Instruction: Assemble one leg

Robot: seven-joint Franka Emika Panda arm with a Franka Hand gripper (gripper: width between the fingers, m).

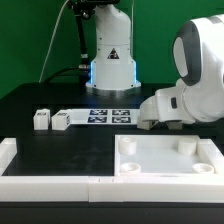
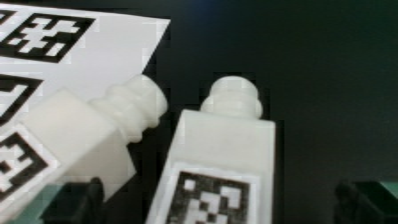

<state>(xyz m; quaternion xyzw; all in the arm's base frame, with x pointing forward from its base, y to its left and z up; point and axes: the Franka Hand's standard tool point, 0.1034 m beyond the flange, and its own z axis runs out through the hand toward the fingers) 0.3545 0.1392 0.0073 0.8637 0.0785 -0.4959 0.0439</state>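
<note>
Leg (image 2: 222, 150) judged light, rigid, smooth plastic; grasp advised across its flat sides, below ribbed tip. Gripper (image 2: 217, 198) stood released, fingers (image 2: 368, 198) straddling it.

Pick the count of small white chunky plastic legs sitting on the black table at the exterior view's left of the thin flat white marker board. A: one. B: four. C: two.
C: one leg and a second leg sit side by side there, next to the marker board.
</note>
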